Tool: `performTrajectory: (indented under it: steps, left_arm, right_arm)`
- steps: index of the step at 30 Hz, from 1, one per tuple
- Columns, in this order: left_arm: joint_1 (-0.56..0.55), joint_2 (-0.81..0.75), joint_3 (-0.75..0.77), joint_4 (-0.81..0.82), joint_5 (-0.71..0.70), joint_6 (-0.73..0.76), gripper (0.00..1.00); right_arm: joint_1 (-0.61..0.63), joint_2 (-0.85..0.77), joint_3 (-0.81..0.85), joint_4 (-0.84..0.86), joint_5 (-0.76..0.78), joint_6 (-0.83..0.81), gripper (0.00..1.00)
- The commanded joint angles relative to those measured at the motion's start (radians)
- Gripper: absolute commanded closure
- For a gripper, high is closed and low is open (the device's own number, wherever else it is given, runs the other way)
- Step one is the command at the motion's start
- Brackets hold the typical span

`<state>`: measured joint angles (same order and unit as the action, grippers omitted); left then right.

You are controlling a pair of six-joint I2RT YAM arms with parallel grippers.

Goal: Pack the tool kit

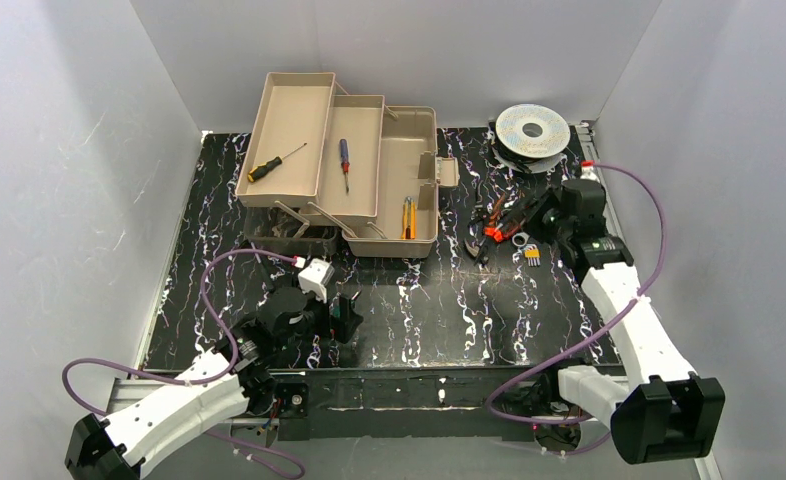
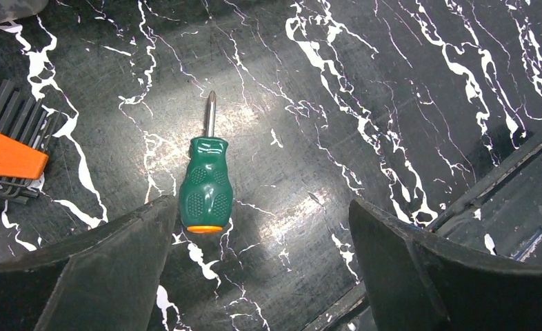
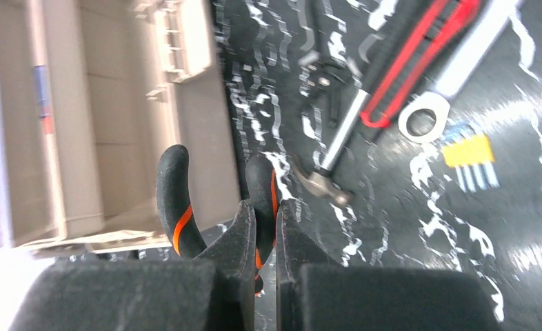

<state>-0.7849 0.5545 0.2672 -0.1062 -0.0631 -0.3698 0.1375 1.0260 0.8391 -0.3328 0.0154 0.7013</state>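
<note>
- Beige toolbox (image 1: 389, 180) stands open at the back of the black worktop (image 1: 449, 320), trays folded out; rigid and bulky.
- Black-and-orange pliers (image 3: 174, 200): the right fingers (image 3: 237, 234) are clamped on one handle, toolbox close alongside; stiff steel, likely to swing held this way.
- Stubby green screwdriver (image 2: 205, 183) lies flat between the wide-apart left fingers (image 2: 116, 262), nearer one, untouched; light, and its ribbed handle looks the best place to pinch.
</note>
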Motion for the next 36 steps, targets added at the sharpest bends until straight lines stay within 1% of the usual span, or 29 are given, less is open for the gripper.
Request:
performTrajectory:
  steps: [1,5,9,12,15,18,22,27,28,30,31,34,36]
  left_arm:
    - [-0.003,-0.026,-0.013,0.017,0.001,0.011,0.05]
    - [-0.003,-0.034,-0.015,0.019,0.007,0.012,0.04]
    - [-0.004,-0.05,-0.021,0.02,0.004,0.013,0.03]
    - [-0.004,-0.06,-0.026,0.02,0.007,0.014,0.03]
    - [-0.004,-0.061,-0.026,0.023,0.011,0.015,0.02]
    - [-0.004,-0.055,-0.026,0.026,0.013,0.016,0.02]
    - [-0.004,-0.037,-0.025,0.032,0.012,0.016,0.02]
    - [-0.004,0.053,0.003,0.022,-0.03,0.0,0.02]
    - [-0.004,0.079,0.013,0.016,-0.036,-0.003,0.02]
    - [-0.005,0.126,0.036,-0.007,-0.048,-0.014,0.02]
    - [-0.006,0.149,0.05,-0.023,-0.058,-0.022,0.02]
    - [-0.008,0.2,0.084,-0.079,-0.109,-0.063,0.02]
    - [-0.008,0.235,0.102,-0.103,-0.128,-0.085,0.05]
  right_arm:
    - [0.002,0.049,0.188,0.126,-0.176,-0.073,0.99]
    - [0.047,0.12,0.301,0.135,-0.206,-0.1,0.99]
    - [0.152,0.247,0.434,0.082,-0.168,-0.139,0.99]
    - [0.245,0.335,0.514,0.035,-0.088,-0.164,0.99]
    - [0.305,0.416,0.562,0.03,0.008,-0.171,0.99]
    - [0.336,0.5,0.608,0.052,0.057,-0.16,0.99]
    - [0.363,0.629,0.696,0.085,0.076,-0.146,0.99]
    - [0.395,0.794,0.829,0.067,0.094,-0.161,0.99]
    - [0.398,0.824,0.855,0.053,0.088,-0.162,0.96]
    - [0.401,0.863,0.893,0.03,0.056,-0.162,0.82]
    - [0.401,0.87,0.899,0.024,0.042,-0.16,0.73]
    - [0.401,0.84,0.869,0.032,0.014,-0.171,0.48]
    - [0.401,0.789,0.804,0.06,0.011,-0.179,0.38]
